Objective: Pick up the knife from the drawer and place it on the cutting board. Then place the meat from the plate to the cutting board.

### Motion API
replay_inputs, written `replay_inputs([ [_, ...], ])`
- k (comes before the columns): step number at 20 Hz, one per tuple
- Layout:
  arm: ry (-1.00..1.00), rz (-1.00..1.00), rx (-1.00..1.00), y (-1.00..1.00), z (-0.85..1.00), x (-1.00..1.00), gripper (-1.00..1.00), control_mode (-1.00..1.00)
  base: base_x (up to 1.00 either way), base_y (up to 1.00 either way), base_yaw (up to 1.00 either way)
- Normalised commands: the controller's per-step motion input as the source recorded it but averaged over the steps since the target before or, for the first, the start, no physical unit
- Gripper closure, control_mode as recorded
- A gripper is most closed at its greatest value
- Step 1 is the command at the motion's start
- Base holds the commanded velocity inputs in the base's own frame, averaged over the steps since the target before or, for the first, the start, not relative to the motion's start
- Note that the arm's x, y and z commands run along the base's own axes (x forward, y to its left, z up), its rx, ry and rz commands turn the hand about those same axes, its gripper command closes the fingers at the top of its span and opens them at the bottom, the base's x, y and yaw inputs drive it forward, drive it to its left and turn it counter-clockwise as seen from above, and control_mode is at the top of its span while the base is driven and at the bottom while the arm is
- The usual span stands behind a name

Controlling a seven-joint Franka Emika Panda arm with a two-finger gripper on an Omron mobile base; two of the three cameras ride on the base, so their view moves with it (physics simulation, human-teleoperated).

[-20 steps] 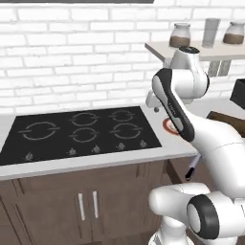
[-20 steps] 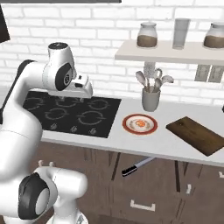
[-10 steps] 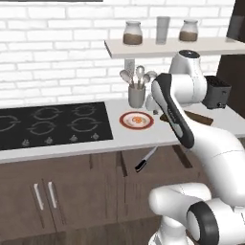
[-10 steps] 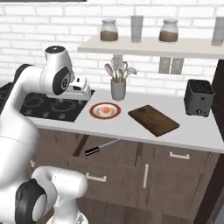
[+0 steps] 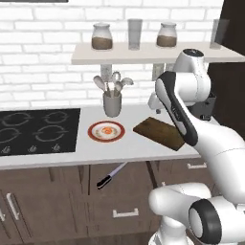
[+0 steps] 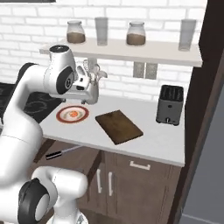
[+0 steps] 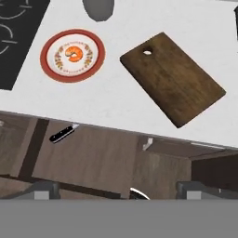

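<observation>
White brick kitchen, pale counter [image 5: 129, 146], cutting board [image 7: 173, 85], plate [image 7: 72, 56], claw [image 7: 114, 189] wide, empty

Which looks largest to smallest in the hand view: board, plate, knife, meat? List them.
1. board
2. plate
3. knife, only partly visible and lower than the counter, so unsure
4. meat

Meat [image 7: 74, 53] on plate [image 7: 56, 74], board [image 7: 173, 84] beside

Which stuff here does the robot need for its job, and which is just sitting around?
Needed: knife, drawer, cutting board, meat, plate.

Just sitting around: utensil cup, toaster, stove, shelf jars.
</observation>
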Motion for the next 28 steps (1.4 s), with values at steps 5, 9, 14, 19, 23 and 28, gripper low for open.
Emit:
replay_inputs([
  [5, 0.00, 0.00, 0.00, 0.00, 0.00, 0.00, -1.00, 1.00, 0.10, -0.75, 0.35],
  [9, 0.00, 0.00, 0.00, 0.00, 0.00, 0.00, -1.00, 1.00, 0.00, -0.82, 0.39],
  [14, 0.00, 0.00, 0.00, 0.00, 0.00, 0.00, -1.00, 1.00, 0.15, -0.53, 0.41],
  [19, 0.00, 0.00, 0.00, 0.00, 0.00, 0.00, -1.00, 1.00, 0.20, -0.48, 0.41],
  [23, 0.00, 0.00, 0.00, 0.00, 0.00, 0.00, -1.00, 1.00, 0.21, -0.53, 0.39],
  [28, 0.00, 0.00, 0.00, 0.00, 0.00, 0.00, -1.00, 1.00, 0.37, -0.40, 0.38],
])
